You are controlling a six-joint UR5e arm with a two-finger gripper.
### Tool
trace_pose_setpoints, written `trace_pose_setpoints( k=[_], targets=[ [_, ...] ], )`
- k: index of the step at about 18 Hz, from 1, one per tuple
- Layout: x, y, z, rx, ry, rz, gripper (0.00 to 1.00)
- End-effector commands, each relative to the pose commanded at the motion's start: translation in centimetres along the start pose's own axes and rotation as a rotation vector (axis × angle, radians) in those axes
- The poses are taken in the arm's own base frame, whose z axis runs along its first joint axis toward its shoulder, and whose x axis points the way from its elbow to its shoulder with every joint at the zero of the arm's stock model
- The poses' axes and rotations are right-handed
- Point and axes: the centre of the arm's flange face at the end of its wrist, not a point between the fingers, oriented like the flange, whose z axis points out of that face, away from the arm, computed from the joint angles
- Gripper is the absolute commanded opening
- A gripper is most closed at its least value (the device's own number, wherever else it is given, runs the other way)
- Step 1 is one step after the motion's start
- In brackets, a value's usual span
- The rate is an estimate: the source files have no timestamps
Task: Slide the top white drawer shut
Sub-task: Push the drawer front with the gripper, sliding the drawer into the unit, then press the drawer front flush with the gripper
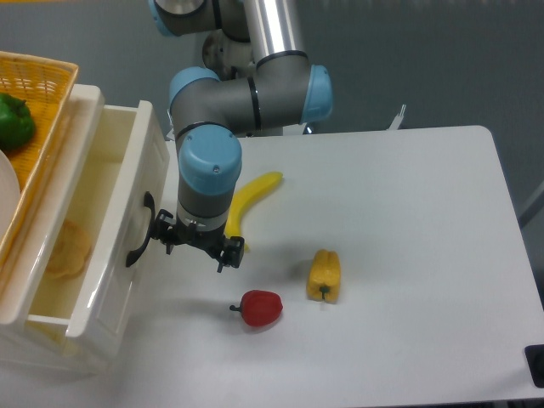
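White table [408, 255], top white drawer [119, 229] part-open, handle touching gripper [195, 247]

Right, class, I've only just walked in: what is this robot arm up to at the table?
The arm's two-finger hand is at the curved black handle of the glossy cream-white top drawer, pushing it into the cabinet. The drawer is only partly in, with a pale bread roll showing inside. On the white table lie a yellow banana, a red pepper and a yellow pepper, none being handled.
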Motion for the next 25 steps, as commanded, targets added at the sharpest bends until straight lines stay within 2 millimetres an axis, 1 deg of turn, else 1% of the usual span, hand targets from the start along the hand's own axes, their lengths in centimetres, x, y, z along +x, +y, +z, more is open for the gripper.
trace_pose_setpoints(
  k=[2, 4, 7, 14, 15, 22, 25],
  targets=[
    [0.3, -0.1, 0.0, 0.0, 0.0, 0.005, 1.0],
    [1.1, -0.2, 0.1, -0.002, 0.002, 0.018, 1.0],
    [1.6, -0.4, 0.3, -0.005, 0.003, 0.025, 1.0],
    [2.6, -0.5, -0.1, 0.002, 0.0, 0.041, 1.0],
    [3.1, -0.5, 0.0, 0.001, 0.001, 0.049, 1.0],
    [3.8, -0.6, 0.3, -0.007, -0.001, 0.048, 1.0],
    [4.1, -0.7, 0.1, -0.005, -0.004, 0.05, 1.0]
  ],
)
